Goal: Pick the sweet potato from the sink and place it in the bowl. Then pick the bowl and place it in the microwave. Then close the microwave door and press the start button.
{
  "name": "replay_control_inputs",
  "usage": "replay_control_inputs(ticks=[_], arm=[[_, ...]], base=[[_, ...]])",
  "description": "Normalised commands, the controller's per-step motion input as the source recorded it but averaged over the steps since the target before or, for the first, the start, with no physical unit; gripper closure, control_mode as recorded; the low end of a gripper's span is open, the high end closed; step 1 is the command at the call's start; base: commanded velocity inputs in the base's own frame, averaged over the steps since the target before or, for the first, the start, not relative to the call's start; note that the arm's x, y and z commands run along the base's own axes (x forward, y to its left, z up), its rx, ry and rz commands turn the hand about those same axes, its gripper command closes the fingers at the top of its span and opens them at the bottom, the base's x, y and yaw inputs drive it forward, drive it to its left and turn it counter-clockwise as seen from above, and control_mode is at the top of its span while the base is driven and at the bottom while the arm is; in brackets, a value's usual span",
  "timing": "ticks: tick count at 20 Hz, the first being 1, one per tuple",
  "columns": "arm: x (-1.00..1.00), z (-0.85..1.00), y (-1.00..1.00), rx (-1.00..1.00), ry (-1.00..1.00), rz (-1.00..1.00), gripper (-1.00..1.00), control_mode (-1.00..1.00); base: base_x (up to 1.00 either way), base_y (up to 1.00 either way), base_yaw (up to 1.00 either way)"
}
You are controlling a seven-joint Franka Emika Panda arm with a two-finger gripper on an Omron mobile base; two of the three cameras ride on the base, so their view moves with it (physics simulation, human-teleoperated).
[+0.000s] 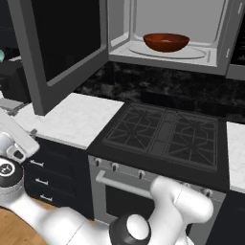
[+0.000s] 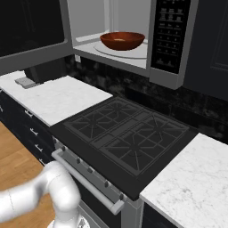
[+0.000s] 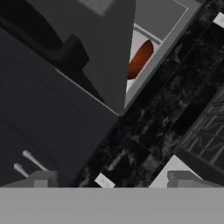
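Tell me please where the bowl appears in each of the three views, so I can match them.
Left base view: the bowl is top centre-right, on the turntable inside the microwave.
Right base view: top centre, same turntable.
Hand view: upper centre, partly behind the microwave door.
Shared landmark: the microwave door.

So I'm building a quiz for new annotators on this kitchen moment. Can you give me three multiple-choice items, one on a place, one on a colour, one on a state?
1. Where is the round reddish-brown wooden-looking bowl?
A. on the stove
B. on the glass turntable inside the microwave
C. on the white counter

2. What colour is the stovetop?
A. black
B. white
C. red

3. How does the dark-framed microwave door stand?
A. shut
B. removed
C. swung open to the left

Answers: 1 B, the bowl sits on the turntable in both base views. 2 A, the grates and surface are black. 3 C, the cavity is exposed.
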Motion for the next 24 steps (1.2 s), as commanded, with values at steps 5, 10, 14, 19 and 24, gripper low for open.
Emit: replay_control_inputs(ticks=[5,10,14,19,24], arm=[[0.17,0.15,-0.03,0.00,-0.11,0.00,-1.00,-1.00],[0.00,0.20,-0.01,0.00,-0.21,-0.06,-1.00,-1.00],[0.05,0.02,-0.23,0.00,-0.20,-0.12,-1.00,-1.00],[0.40,0.00,-0.54,0.05,-0.09,-0.08,-1.00,-1.00],[0.29,0.01,-0.61,0.07,-0.10,0.00,-1.00,-1.00]], base=[[0.00,0.00,0.00],[0.00,0.00,0.00],[0.00,0.00,0.00],[0.00,0.00,0.00],[0.00,0.00,0.00]])
